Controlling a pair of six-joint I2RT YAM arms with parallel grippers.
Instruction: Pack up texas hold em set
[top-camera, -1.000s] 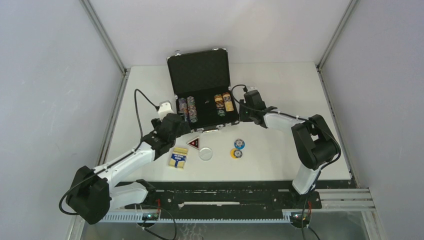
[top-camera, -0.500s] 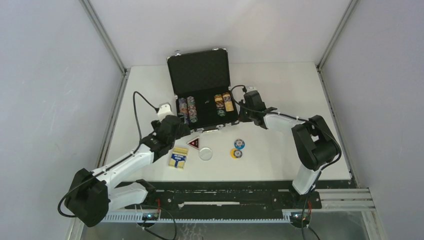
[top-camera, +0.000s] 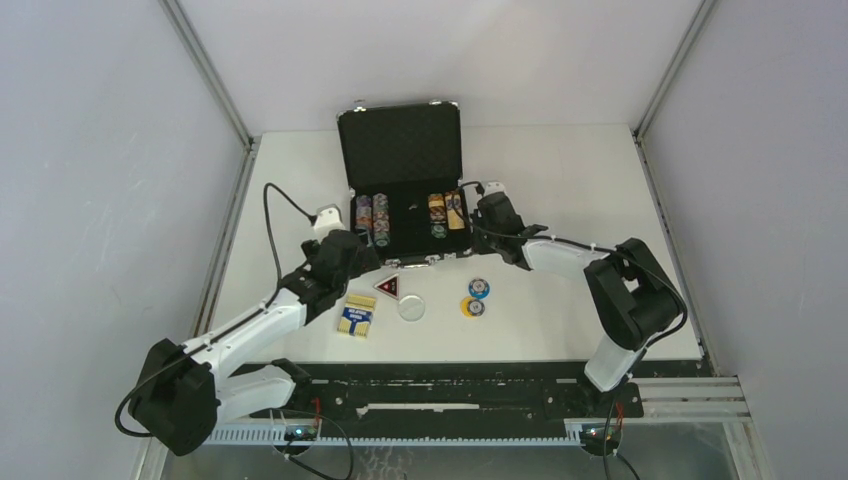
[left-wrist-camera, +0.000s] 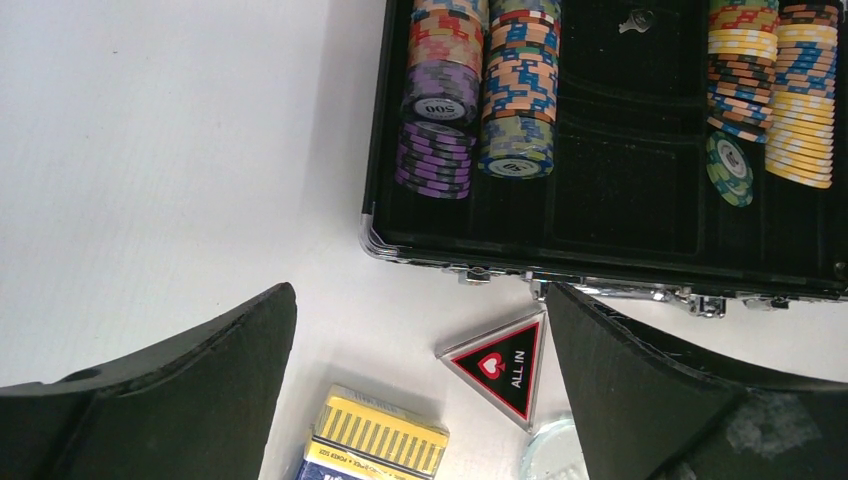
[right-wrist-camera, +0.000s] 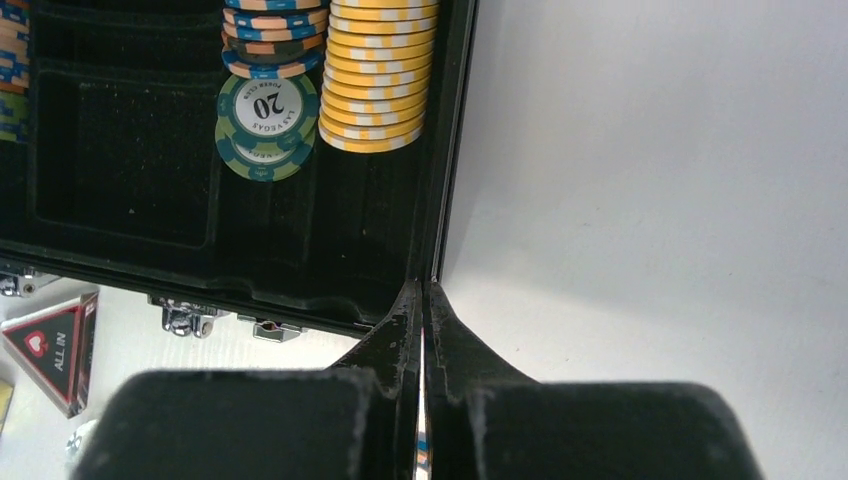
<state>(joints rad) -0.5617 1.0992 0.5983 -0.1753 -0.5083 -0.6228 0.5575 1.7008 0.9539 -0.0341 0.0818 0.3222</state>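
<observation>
The small black briefcase (top-camera: 400, 140) lies open at the back of the table, with rows of poker chips (left-wrist-camera: 520, 90) standing in its tray. My right gripper (right-wrist-camera: 422, 290) is shut, holding nothing, its tips against the case's right wall near the front corner (top-camera: 478, 232). My left gripper (left-wrist-camera: 420, 292) hangs open above the table just in front of the case (top-camera: 366, 262). Below it lie the yellow-blue card box (left-wrist-camera: 375, 440) and the red-black triangular token (left-wrist-camera: 505, 365). A white disc (top-camera: 411, 307), a blue disc (top-camera: 479, 289) and a yellow disc (top-camera: 471, 307) lie in front of the case.
The case's latches (left-wrist-camera: 690, 298) stick out along its front edge, close to the token. White table (top-camera: 560, 170) stretches to the right of the case. Grey walls and metal rails (top-camera: 215, 80) bound the table at the sides and back.
My right gripper has shut and shifted left against the case, and the briefcase has turned from a tilt to sit squarer. The left arm has barely moved.
</observation>
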